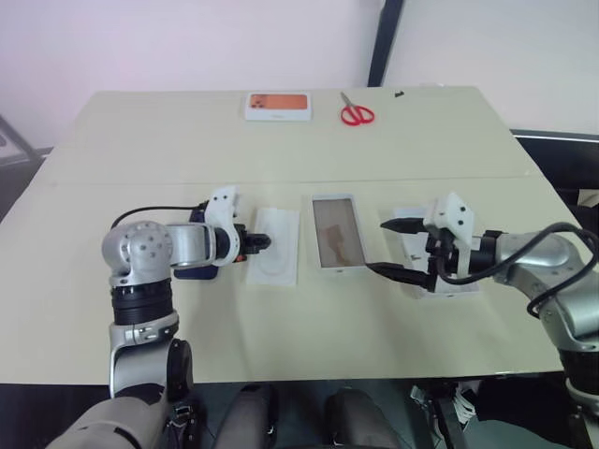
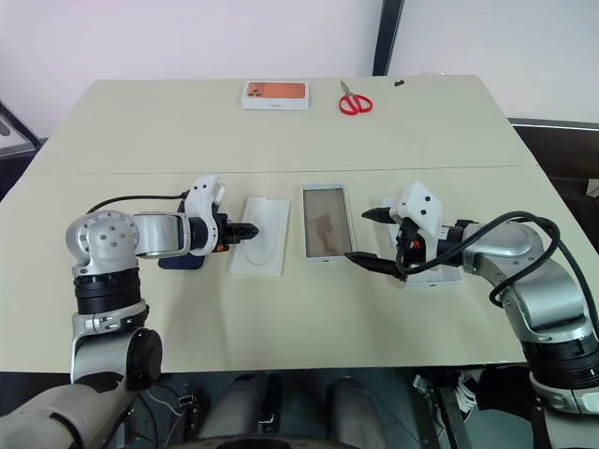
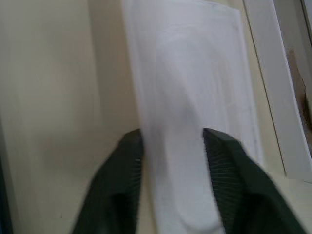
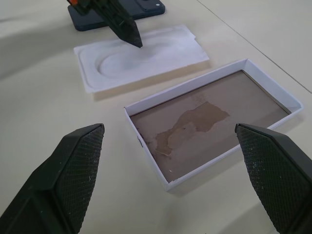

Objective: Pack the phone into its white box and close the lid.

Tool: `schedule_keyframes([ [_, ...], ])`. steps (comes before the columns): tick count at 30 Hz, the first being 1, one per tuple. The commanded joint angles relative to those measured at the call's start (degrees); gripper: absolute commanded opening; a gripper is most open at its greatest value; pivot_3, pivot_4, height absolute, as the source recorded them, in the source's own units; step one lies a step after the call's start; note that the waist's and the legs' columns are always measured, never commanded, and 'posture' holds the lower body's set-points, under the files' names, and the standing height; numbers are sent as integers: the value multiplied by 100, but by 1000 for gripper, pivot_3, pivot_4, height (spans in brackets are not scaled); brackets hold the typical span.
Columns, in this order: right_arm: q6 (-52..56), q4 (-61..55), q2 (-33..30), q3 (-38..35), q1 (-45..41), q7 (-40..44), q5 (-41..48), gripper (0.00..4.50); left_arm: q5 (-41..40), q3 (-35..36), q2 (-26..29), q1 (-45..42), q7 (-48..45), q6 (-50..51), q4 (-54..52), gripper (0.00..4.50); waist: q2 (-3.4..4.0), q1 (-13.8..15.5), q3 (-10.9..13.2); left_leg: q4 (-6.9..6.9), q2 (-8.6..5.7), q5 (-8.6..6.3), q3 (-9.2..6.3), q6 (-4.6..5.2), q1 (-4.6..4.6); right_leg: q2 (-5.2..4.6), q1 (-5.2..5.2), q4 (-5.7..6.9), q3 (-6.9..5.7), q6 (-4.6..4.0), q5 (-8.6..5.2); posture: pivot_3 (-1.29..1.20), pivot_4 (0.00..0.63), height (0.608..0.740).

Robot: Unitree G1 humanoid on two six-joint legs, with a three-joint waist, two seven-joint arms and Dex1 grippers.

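White cardboard, the white box [image 4: 209, 127] lies open on the bench [image 1: 281, 140] between the two arms, its floor brown and patchy. Just beside it, on the robot's left, lies a white moulded insert [image 4: 141, 56]. The left pincer [image 2: 245, 229] is over that insert's edge with its fingers [image 3: 122, 170] drawn close, one on each side of the raised edge; whether they clamp it I cannot tell. The navy phone [image 4: 117, 17] lies under the left wrist. The right pincer [image 1: 393, 246] hovers spread wide beside the box, holding nothing. Scissors [image 1: 356, 112] and an orange-topped box [image 1: 278, 105] rest far back
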Motion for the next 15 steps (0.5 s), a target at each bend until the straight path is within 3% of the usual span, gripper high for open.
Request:
schedule_keyframes([
  [1,-121,-133,21,-69,-8,-38,22,4500,-73,171,80,-19,138,50,-106,88,0,-3,0,0,0,0,0,0,0,0,0,0,0,0,0,0,150,740],
  [6,-112,-174,12,-81,33,-61,40,4500,472,788,-58,-305,301,-275,-470,88,0,-9,0,0,0,0,0,-1,0,0,-2,3,0,0,0,0,150,740],
  [9,-118,-165,20,-53,18,-78,30,4500,420,1312,-382,-523,289,-426,-584,88,0,10,0,2,0,1,0,-1,-1,1,-2,3,0,0,0,0,150,740],
  [12,-162,-65,45,-15,-68,-98,-15,4500,83,2395,-1004,-1000,375,-307,-263,88,-2,60,1,18,0,0,0,-1,-6,0,2,3,-2,0,0,0,150,740],
  [15,-259,79,39,12,-152,-104,-101,4500,-20,2639,-1304,-1316,332,-1,77,88,-2,104,1,34,0,-1,-2,1,-11,1,4,7,-3,1,0,0,150,740],
])
